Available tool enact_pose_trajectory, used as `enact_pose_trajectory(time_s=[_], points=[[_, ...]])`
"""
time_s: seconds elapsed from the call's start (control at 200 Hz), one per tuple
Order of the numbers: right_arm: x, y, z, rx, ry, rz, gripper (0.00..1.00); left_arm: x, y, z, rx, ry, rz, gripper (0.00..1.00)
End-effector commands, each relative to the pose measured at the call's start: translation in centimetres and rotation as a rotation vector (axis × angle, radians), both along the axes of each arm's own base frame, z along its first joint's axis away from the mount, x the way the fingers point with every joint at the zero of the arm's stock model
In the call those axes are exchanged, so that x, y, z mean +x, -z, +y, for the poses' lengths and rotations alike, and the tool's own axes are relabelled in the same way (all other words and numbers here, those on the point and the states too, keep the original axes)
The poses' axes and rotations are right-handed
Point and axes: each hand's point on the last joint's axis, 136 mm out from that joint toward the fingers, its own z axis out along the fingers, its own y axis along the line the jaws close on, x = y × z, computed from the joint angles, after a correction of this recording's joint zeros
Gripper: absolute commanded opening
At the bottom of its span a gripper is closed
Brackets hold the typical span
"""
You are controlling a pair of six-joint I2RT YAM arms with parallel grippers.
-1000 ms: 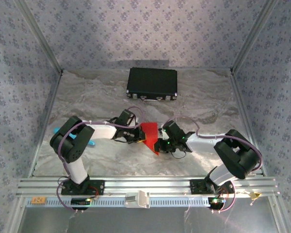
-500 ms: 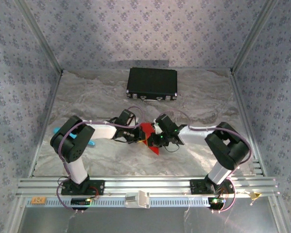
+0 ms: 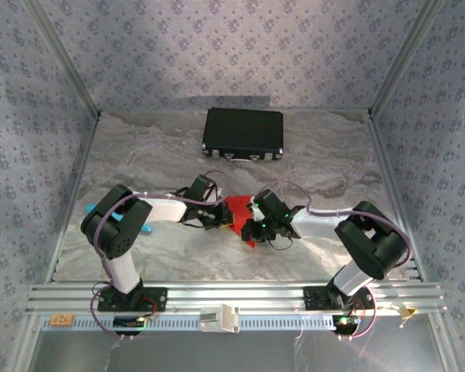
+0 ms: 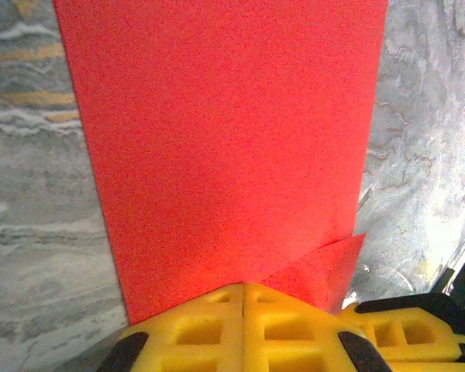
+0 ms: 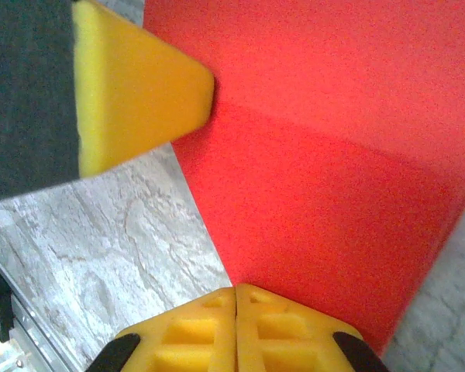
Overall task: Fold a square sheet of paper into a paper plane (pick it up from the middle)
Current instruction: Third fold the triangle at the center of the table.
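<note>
Left pincer [image 3: 220, 218] was clamped tight, yellow pads pressed flat together, and from its wrist view [image 4: 242, 291] the red sheet of paper [image 4: 225, 139] ran straight out of the seam between them, so it was gripping the sheet by its near edge. A small folded flap stuck out beside the pads on the right. Right pincer [image 3: 249, 228] was closed as well. In its own view [image 5: 235, 294] the two pads met along one line, right at the paper's [image 5: 333, 155] edge. Whether paper was nipped between them or only pressed under the tips, I couldn't tell. A crease ran across the sheet there, brighter red beyond it and darker red nearer the pads. A yellow pad [image 5: 139, 85] on a black finger hung at the upper left of that view, its tip over the paper's left edge.

From above, the two pincers met nose to nose over the sheet [image 3: 238, 211], left arm reaching in from the left and right arm from the right. The paper sat in the middle of the grey marbled counter [image 3: 155, 155], one pointed corner poking toward the near side.

Well behind it, near the back wall, lay a black case [image 3: 242, 132], lid shut. A small turquoise thing [image 3: 92, 208] peeked out from behind the left arm's elbow. A metal rail [image 3: 240, 294] ran along the near edge.
</note>
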Motion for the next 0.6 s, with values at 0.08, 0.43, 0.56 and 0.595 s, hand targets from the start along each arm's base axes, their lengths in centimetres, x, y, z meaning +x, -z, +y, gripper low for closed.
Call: enact_pose_trajectory(time_s=[0.08, 0.43, 0.56, 0.595], points=[[0.0, -1.9, 0.9, 0.035, -0.022, -0.014, 0.08, -1.2, 3.5, 2.3, 0.137, -0.011, 0.055, 0.0], [1.1, 0.9, 2.5, -0.021, -0.032, 0.028, 0.1, -1.3, 3.9, 2.4, 0.143, -0.014, 0.06, 0.0], [-0.2, 1.5, 1.4, -0.04, -0.03, 0.051, 0.11, -1.3, 4.2, 2.5, 0.148, -0.012, 0.064, 0.0], [-0.6, 1.3, 1.1, -0.039, -0.032, 0.05, 0.12, -1.4, 4.3, 2.6, 0.153, -0.011, 0.067, 0.0]])
